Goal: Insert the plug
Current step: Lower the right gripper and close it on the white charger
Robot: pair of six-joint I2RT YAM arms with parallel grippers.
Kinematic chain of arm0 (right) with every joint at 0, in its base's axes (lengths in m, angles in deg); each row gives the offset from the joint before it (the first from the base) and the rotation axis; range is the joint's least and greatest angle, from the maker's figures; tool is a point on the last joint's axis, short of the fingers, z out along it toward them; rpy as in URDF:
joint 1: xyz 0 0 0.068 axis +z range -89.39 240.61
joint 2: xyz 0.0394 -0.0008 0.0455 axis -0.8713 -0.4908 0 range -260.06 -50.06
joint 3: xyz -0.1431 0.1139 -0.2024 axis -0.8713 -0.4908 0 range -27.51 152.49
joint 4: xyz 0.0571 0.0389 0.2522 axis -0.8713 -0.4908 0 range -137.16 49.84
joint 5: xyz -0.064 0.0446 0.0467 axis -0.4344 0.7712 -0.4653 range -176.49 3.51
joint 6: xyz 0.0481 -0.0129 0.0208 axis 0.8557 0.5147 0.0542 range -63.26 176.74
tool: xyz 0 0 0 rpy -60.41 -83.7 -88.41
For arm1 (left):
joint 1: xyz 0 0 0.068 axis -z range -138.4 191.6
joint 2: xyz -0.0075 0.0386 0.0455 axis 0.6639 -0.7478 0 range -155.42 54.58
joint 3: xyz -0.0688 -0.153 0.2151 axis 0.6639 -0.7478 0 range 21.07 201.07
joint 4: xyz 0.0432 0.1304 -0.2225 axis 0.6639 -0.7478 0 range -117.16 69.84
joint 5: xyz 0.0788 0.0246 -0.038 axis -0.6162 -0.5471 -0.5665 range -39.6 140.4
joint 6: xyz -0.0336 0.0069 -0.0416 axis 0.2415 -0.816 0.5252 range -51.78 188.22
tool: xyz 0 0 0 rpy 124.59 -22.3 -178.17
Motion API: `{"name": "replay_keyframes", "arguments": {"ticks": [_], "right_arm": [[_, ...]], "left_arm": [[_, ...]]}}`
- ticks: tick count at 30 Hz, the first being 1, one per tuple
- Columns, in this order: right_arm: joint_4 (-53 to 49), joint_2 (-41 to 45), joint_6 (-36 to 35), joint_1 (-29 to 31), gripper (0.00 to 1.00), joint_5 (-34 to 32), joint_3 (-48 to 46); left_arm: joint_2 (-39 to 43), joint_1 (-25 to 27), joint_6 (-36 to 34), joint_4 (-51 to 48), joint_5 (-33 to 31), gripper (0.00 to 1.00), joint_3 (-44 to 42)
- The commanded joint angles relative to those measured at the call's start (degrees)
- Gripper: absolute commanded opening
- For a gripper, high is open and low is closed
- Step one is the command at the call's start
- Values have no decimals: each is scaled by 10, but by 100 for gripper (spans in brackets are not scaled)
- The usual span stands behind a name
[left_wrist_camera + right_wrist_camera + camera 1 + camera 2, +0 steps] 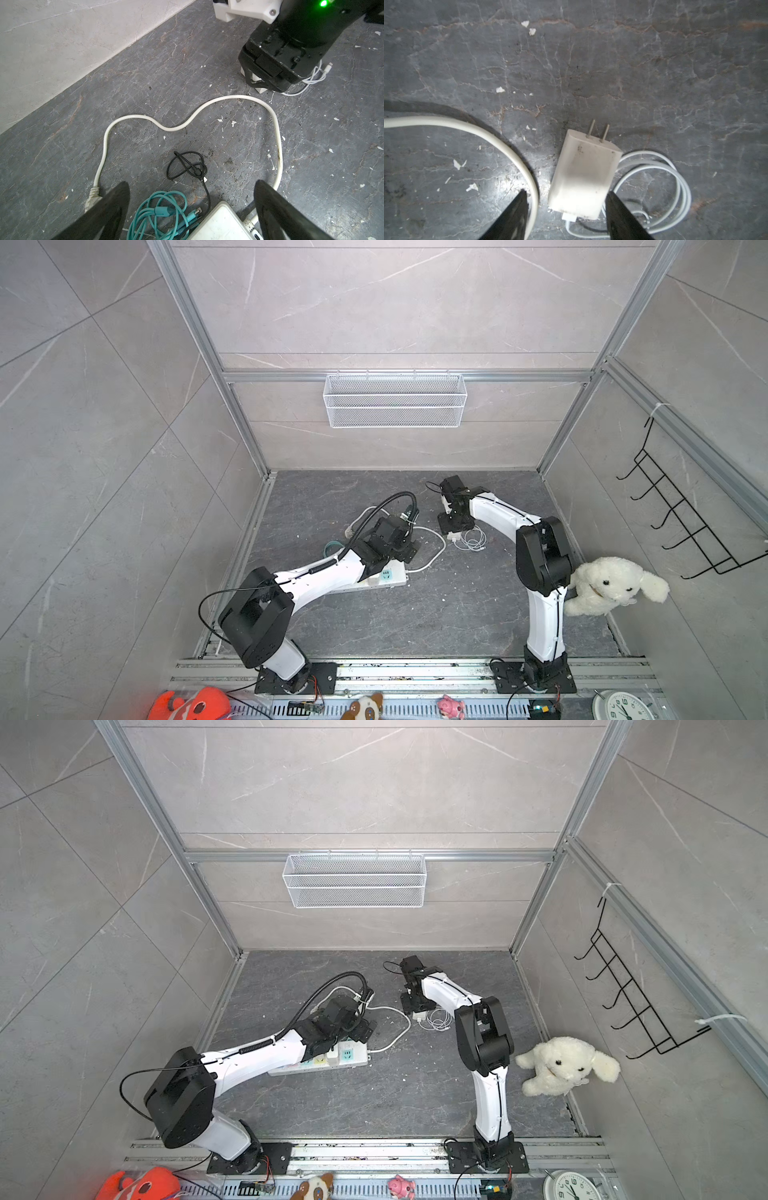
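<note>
Plug (pixel 583 174) lies flat on the tabletop (pixel 633 62), prongs bare, between the parted, unclamped jaws of the right gripper (pixel 566 193); the left gripper (pixel 191 183) hangs with jaws spread wide over the power strip (pixel 220 224).

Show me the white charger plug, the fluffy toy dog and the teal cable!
White boxy charger plug (pixel 584 174): right wrist view, its body.
Fluffy white toy dog (pixel 611 576): in a top view, head.
Teal coiled cable (pixel 162 211): left wrist view, its bundle.
</note>
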Motion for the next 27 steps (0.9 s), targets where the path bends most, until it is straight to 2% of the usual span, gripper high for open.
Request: {"name": "replay_keyframes", "arguments": {"ticks": [1,11,27], "right_arm": [[-9,-18,36,7,61,-9,9],[-10,-9,69,9,62,-82,-19],[-9,-36,67,9,58,-39,-21]], "left_arm": [[9,0,9,-6,-12,95,16],[13,0,16,-6,-14,95,11],[5,-7,2,-7,-17,95,18]]}}
